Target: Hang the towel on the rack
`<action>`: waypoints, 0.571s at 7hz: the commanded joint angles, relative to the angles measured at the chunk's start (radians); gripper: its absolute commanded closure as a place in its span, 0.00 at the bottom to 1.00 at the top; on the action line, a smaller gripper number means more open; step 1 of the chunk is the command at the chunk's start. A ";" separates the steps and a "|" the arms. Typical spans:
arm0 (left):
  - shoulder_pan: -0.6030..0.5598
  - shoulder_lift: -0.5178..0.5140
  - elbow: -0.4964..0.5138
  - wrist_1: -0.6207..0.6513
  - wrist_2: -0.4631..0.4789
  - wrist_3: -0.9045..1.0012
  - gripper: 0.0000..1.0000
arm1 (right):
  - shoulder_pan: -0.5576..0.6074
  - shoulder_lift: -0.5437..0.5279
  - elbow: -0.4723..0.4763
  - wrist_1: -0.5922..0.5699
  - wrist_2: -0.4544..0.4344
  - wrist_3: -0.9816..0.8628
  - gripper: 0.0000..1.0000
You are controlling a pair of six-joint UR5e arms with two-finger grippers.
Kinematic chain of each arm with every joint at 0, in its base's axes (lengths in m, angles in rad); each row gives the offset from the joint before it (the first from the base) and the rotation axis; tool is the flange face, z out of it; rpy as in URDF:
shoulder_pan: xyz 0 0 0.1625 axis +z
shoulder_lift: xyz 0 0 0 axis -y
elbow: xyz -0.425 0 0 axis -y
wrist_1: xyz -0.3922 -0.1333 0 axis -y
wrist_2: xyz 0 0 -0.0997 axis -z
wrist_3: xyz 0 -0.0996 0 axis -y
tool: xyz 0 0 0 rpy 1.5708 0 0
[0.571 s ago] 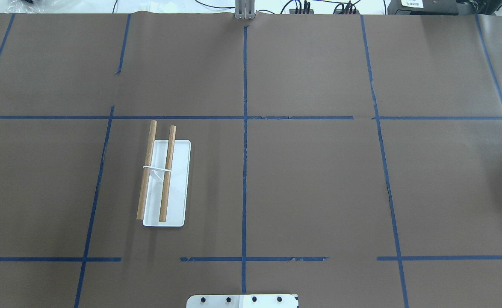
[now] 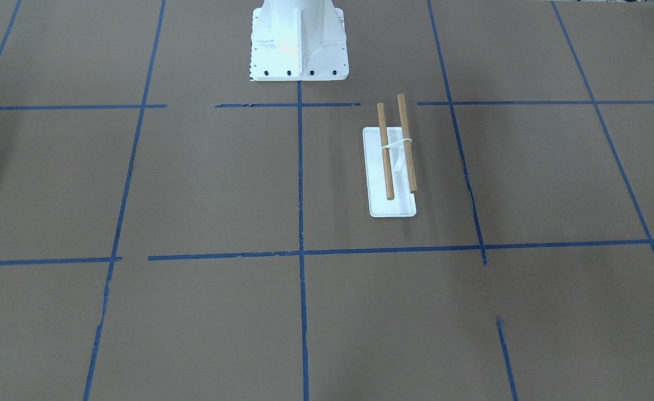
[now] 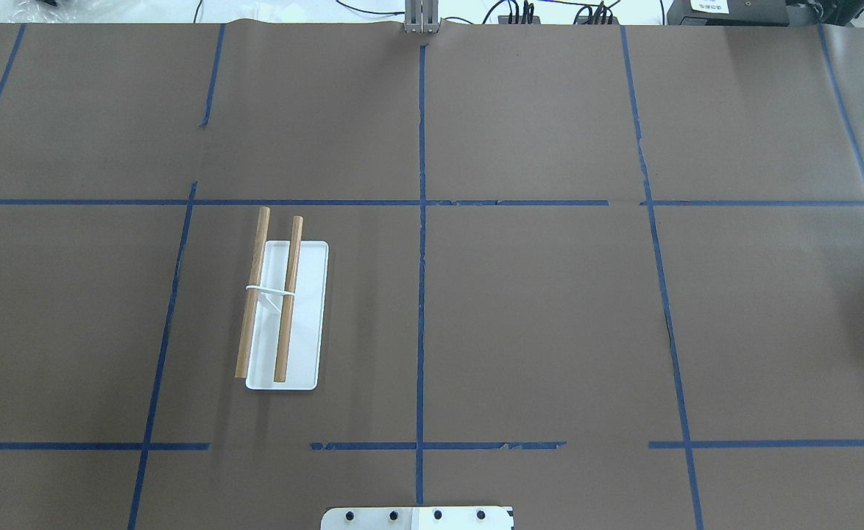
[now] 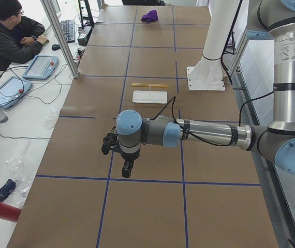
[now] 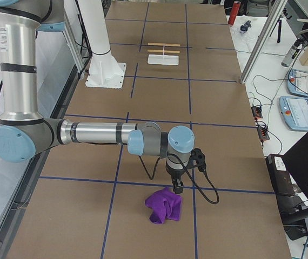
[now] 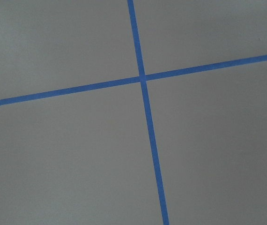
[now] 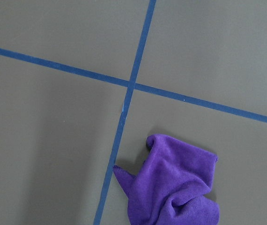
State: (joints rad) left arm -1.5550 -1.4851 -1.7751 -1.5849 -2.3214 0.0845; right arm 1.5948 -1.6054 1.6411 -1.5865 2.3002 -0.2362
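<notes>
The rack (image 3: 274,298) has two light-brown dowels over a white base plate (image 3: 307,316) and stands bare on the table; it also shows in the front view (image 2: 396,150) and in both side views (image 4: 149,86) (image 5: 163,48). The purple towel (image 5: 163,206) lies crumpled on the table at the robot's right end, also seen in the right wrist view (image 7: 173,187) and far off in the left side view (image 4: 149,15). My right gripper (image 5: 178,188) hangs high above the table near the towel. My left gripper (image 4: 127,170) hangs over bare table. I cannot tell whether either is open or shut.
The white robot pedestal (image 2: 298,42) is bolted at the table's near middle. Blue tape lines (image 3: 421,221) cross the brown table. An operator (image 4: 10,36) sits at a side desk with pendants, cables and a metal post (image 5: 262,40).
</notes>
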 commanded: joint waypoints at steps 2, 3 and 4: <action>0.003 -0.078 -0.006 -0.116 -0.010 -0.005 0.00 | -0.057 -0.040 -0.003 0.281 -0.002 0.043 0.00; 0.004 -0.078 0.006 -0.213 -0.009 -0.006 0.00 | -0.073 -0.082 -0.021 0.374 0.001 0.029 0.00; 0.006 -0.078 0.049 -0.300 -0.004 -0.006 0.00 | -0.102 -0.162 -0.039 0.460 -0.024 -0.065 0.00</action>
State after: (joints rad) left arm -1.5509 -1.5599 -1.7632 -1.7775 -2.3293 0.0789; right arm 1.5258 -1.6874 1.6228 -1.2448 2.2952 -0.2234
